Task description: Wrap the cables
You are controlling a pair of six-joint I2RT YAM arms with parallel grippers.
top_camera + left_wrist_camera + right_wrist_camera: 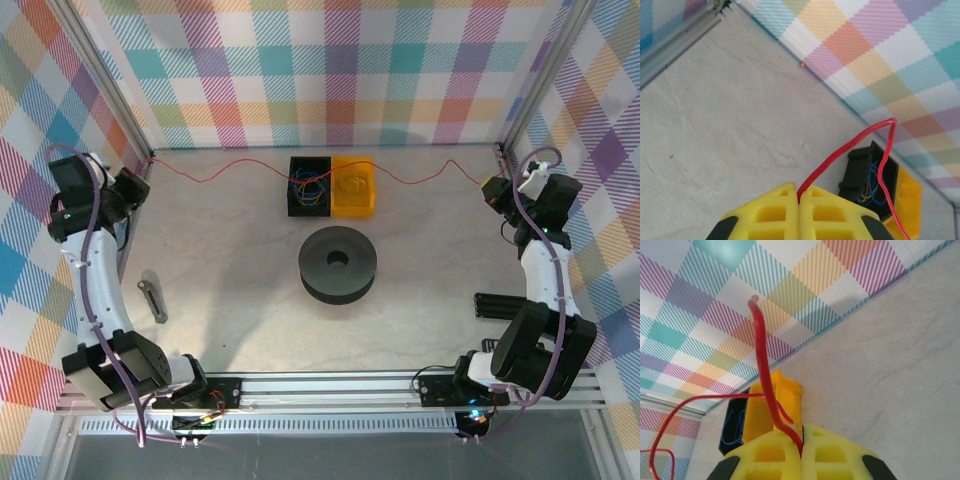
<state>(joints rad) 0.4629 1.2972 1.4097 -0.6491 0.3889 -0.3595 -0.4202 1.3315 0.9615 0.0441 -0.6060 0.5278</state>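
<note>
Yellow fingers of the left gripper (pixel 799 202) and right gripper (pixel 801 442) are clamped tight on the red cable's (pixel 761 355) ends. It spans the table's (pixel 230 280) far edge across the black bin (pixel 293 188) and yellow bin (pixel 372 192), likely stretched for winding onto the black spool (pixel 314 266).

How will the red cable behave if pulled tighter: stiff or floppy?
Probably floppy: the red cable wavers and kinks between the left gripper and right gripper. Likely light, as a pinch at each end holds it. It may snag on the black bin it crosses.
</note>
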